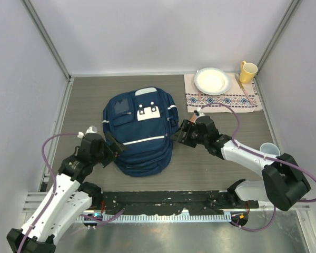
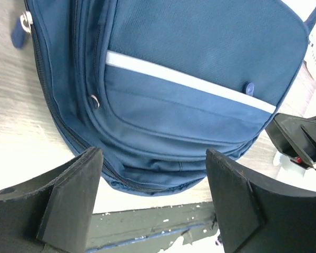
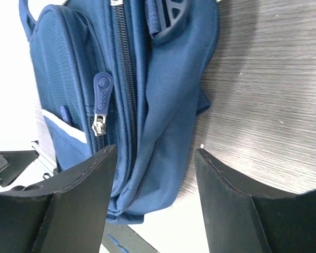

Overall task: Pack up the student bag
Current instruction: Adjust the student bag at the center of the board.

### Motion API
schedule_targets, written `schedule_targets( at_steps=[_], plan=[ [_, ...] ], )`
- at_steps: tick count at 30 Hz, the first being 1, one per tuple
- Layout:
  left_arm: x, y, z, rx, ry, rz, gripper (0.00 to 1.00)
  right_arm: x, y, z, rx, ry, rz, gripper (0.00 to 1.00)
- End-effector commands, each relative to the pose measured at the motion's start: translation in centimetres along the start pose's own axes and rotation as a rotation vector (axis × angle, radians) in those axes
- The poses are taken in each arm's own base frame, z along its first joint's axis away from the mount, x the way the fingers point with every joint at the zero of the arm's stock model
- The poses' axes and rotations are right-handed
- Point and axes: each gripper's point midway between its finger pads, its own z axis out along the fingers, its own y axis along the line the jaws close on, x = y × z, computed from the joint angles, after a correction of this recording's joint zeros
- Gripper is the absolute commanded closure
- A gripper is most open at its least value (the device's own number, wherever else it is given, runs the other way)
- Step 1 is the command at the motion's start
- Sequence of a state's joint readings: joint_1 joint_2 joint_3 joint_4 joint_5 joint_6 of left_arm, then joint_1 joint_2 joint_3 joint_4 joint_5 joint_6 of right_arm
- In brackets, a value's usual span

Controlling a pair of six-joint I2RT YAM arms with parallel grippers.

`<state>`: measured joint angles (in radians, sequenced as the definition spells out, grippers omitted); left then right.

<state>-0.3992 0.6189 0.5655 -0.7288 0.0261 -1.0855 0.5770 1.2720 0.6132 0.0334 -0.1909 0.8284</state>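
left gripper (image 2: 154,153) and right gripper (image 3: 155,149) wide apart, empty, beside the student bag (image 1: 142,138)

Robot lab booth (plain panel walls (image 1: 158,37), wood-grain table (image 1: 200,174))

Pretty plain setup: a grey wood-grain table (image 1: 226,168) boxed in by three pale, blank walls (image 1: 163,31), with metal posts (image 1: 47,39) running up the two back corners. Light is soft and even all over. Along the near edge there's a scuffed black strip (image 1: 163,199) with a ribbed metal rail (image 1: 163,217) just below it.
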Motion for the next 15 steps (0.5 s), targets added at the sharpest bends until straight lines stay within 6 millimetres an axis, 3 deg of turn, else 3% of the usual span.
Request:
schedule_targets(
  at_steps=[1,8,11,12,15],
  plan=[
    [-1.9,1.3,-0.4,-0.116,-0.067,0.105,0.17,-1.2,3.1,0.6,-0.126,-0.033,0.053,0.33],
    [-3.9,2.8,0.8,-0.248,-0.114,0.220,0.07,-1.2,2.8,3.3,-0.128,-0.015,0.105,0.33],
    [-4.7,2.8,1.3,-0.278,-0.134,0.246,0.05,-2.3,2.1,4.3,-0.083,-0.048,0.067,0.64],
    [-5.1,2.7,1.3,-0.281,-0.147,0.252,0.05,-3.2,2.2,4.4,-0.073,-0.059,0.049,0.82],
    [-5.6,2.3,1.2,-0.288,-0.157,0.264,0.04,-5.9,1.6,4.9,-0.011,-0.094,-0.020,0.96]
  ],
)
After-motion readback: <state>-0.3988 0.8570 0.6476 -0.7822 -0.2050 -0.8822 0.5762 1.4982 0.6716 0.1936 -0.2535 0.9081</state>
